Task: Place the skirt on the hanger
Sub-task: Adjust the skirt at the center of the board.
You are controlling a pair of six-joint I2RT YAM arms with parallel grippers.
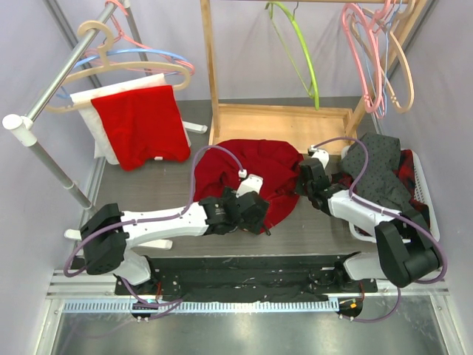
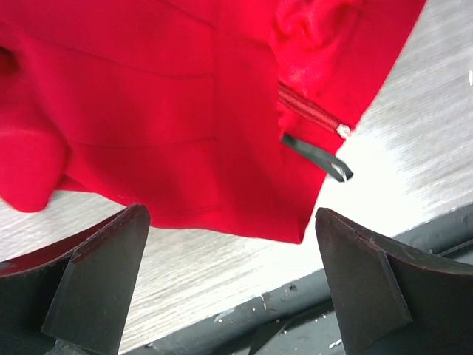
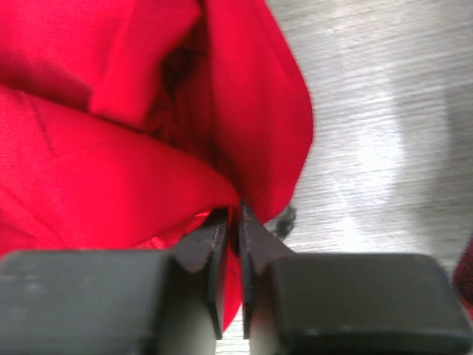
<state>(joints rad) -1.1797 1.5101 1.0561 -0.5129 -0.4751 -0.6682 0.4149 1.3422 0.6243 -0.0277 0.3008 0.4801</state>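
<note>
Limp, crumpled red fabric skirt [image 1: 255, 174] at centre frame: your right gripper [image 3: 233, 216] pinches a fold, left gripper [image 2: 230, 216] gapes wide; take the waistband.

The red cloth skirt [image 1: 255, 174] is lying in the middle of the grey table [image 1: 148, 192]. The flat wooden tray [image 1: 284, 118] is sitting behind it at 12 o'clock. The white plastic basket [image 1: 421, 181] is sitting at 3 o'clock, holding dark spotted clothes [image 1: 377, 170].
</note>
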